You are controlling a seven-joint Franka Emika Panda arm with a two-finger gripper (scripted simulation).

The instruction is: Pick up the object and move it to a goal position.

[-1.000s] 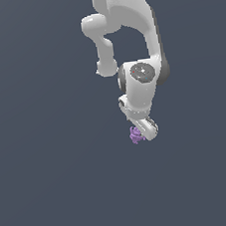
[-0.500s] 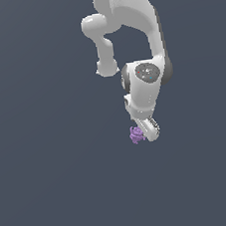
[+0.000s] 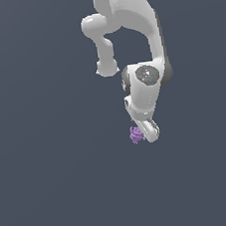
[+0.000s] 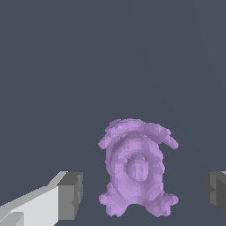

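While the gripper (image 4: 141, 192) is held spread wide, the object (image 4: 137, 170) is seen between its grey fingertips (image 4: 70, 194), clear of both. From the exterior view, the object (image 3: 136, 134) is found just beside the gripper (image 3: 148, 133).

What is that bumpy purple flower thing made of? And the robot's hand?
The small light-purple knobbly flower-like thing looks like matte plastic or clay: lumpy and evenly coloured, with no shine. It's a simulator render, so that's a guess. The white robot hand looks like smooth hard plastic, with dull dark-grey pads, maybe rubber.
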